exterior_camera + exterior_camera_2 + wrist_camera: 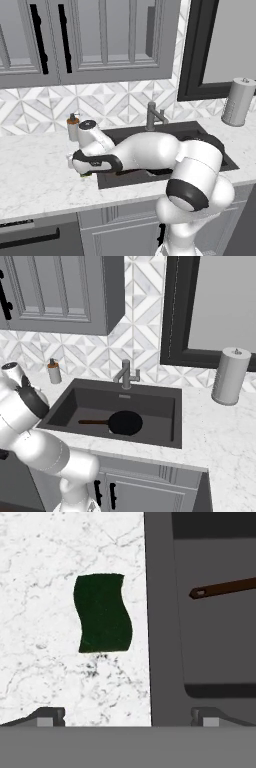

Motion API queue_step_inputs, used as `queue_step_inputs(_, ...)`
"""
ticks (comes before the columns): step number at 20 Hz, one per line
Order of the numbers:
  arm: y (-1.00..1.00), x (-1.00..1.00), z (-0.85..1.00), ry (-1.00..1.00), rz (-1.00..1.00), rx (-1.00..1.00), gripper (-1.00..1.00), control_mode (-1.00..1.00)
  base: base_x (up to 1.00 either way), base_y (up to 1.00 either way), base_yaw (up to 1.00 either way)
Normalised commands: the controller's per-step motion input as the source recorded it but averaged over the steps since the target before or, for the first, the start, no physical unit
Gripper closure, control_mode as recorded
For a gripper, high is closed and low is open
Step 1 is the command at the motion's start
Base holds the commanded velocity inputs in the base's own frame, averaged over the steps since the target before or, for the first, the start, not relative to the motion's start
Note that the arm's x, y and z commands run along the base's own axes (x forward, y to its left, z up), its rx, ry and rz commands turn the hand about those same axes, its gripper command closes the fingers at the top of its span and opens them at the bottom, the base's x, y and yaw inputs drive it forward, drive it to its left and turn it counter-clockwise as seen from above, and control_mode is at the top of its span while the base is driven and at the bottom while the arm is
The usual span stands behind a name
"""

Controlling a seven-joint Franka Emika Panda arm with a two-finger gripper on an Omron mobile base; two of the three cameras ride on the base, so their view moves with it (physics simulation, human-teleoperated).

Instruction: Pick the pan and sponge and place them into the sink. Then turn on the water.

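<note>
the two dark fingers of the gripper (127,717) stand spread wide with nothing between them, hanging over the white marble counter (40,662) beside the sink's edge. one fingertip (49,716) sits over the marble; the other lines up over the basin side.

ahead of the jaws in the hand view lies the small rectangular sponge (102,613), its dark green scrubbing face turned up and its long edges wavy. it rests flat on the counter, just beside the rim of the large rectangular dark-grey recessed sink (161,622) but not touching it, and not between the fingers. in the left base view a sliver of its yellow-green body (86,175) peeks out under the hand at the sink's left edge.

past the rim, the round flat black frying pan (125,422) already lies on the basin floor, towards the front, its long thin dark-brown handle (92,421) pointing to the left wall of the sink; the handle's end also shows in the hand view.

the grey metal faucet (125,374) stands at the back rim, and no stream falls from its spout.

so i judge the pan's part done. the sponge is not yet gripped, so picking it up, dropping it into the basin and turning the water on are all left.
</note>
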Motion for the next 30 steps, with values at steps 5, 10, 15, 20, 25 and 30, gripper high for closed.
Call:
queue_step_inputs(5,0.02,0.04,-0.11,0.02,0.00,0.00,-1.00,-1.00,0.00,0.00,0.00)
queue_step_inputs(10,0.06,0.17,-0.06,0.04,0.00,0.00,-1.00,-1.00,0.00,0.00,0.00)
queue_step_inputs(15,0.17,0.32,-0.10,0.03,0.00,-0.02,-1.00,-1.00,0.00,0.00,0.00)
queue_step_inputs(20,0.27,0.39,-0.19,0.01,0.00,-0.07,-1.00,-1.00,0.00,0.00,0.00)
queue_step_inputs(25,0.19,0.32,-0.12,0.00,0.00,-0.05,-1.00,-1.00,0.00,0.00,0.00)
queue_step_inputs(30,0.06,0.26,-0.04,0.00,0.00,-0.01,-1.00,-1.00,0.00,0.00,0.00)
